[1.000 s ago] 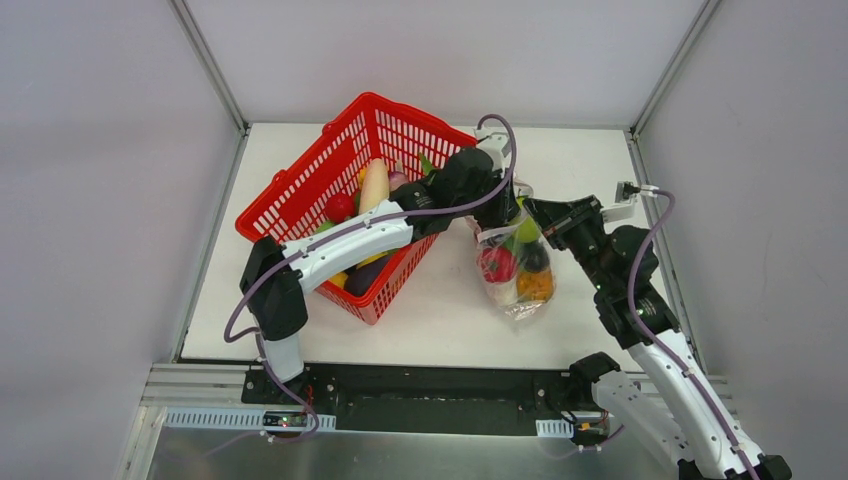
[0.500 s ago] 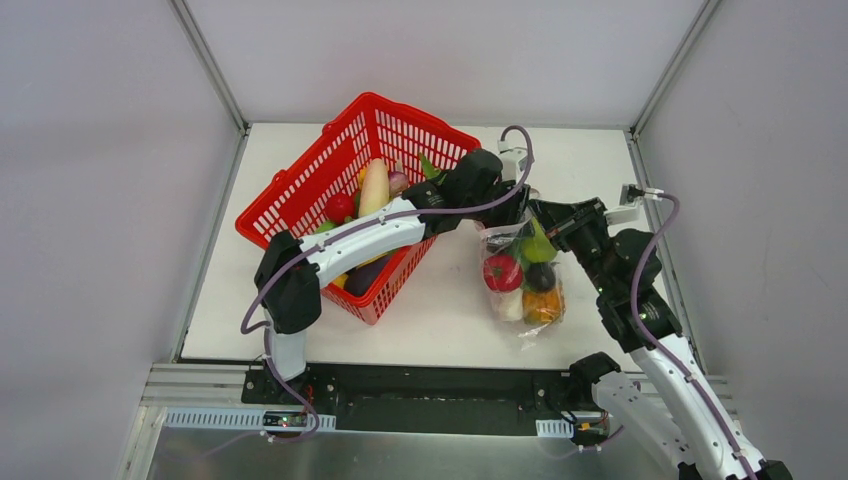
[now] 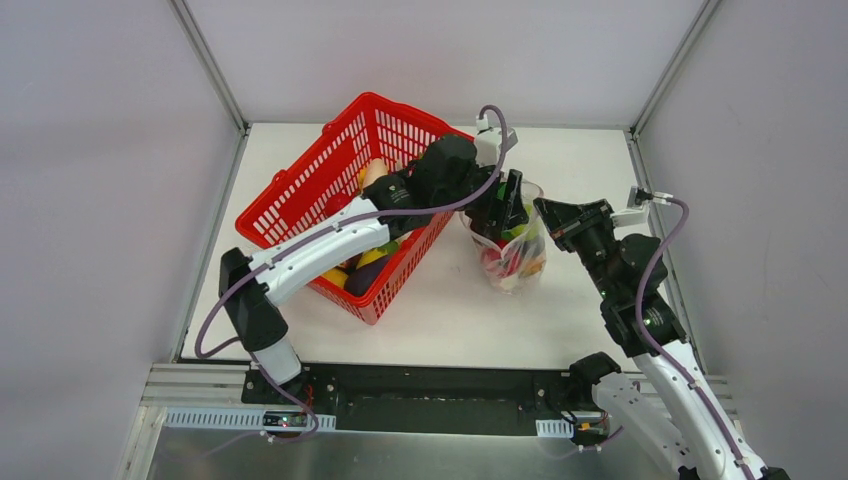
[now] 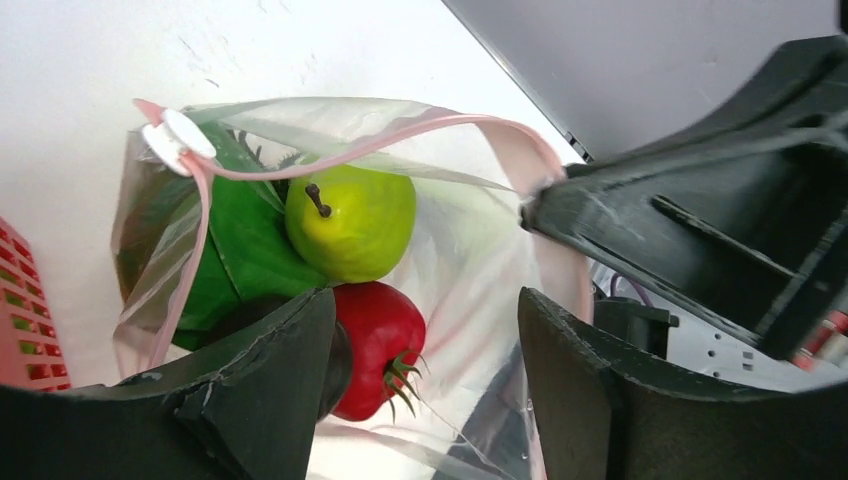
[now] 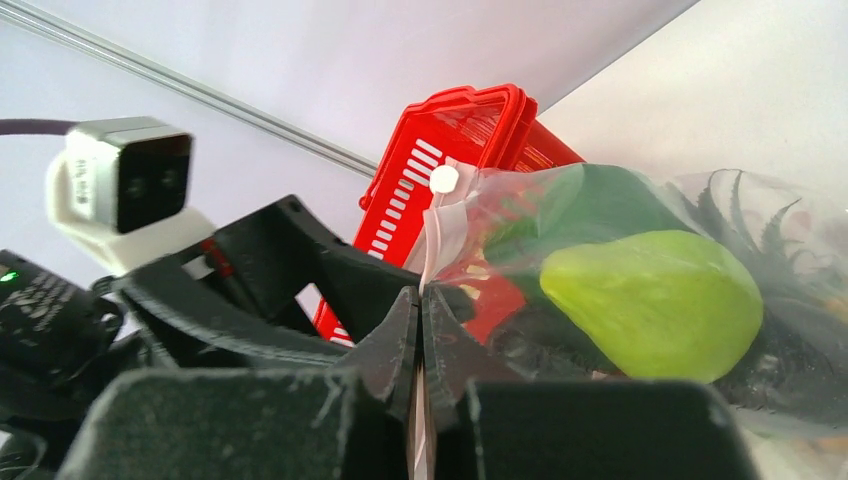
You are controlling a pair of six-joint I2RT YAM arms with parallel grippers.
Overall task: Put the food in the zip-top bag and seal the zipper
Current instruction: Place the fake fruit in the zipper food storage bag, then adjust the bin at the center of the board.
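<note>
A clear bag point(image 3: 505, 255) of toy food point(image 4: 350, 220) stands open beside the red basket point(image 3: 300, 200). The right gripper point(image 5: 420, 300) clamps its pink zipper point(image 4: 400, 140); the left gripper point(image 4: 425, 320) hovers spread above. Sealing likely needs that edge pulled taut.

A white table top point(image 3: 450, 325) is enclosed on 3 sides by plain pale grey panels: a back wall point(image 3: 430, 50), a left wall point(image 3: 100, 200) and a right wall point(image 3: 765, 180), joined at the 2 far corners by slanting aluminium posts point(image 3: 210, 65). Along the near edge of the table a black mounting strip point(image 3: 430, 388) is set, with 2 white slotted ducts point(image 3: 230, 418) and a brushed metal sheet point(image 3: 400, 458) in front of it. Everything is lit evenly and softly, and only faint shadows are cast on the table top.
</note>
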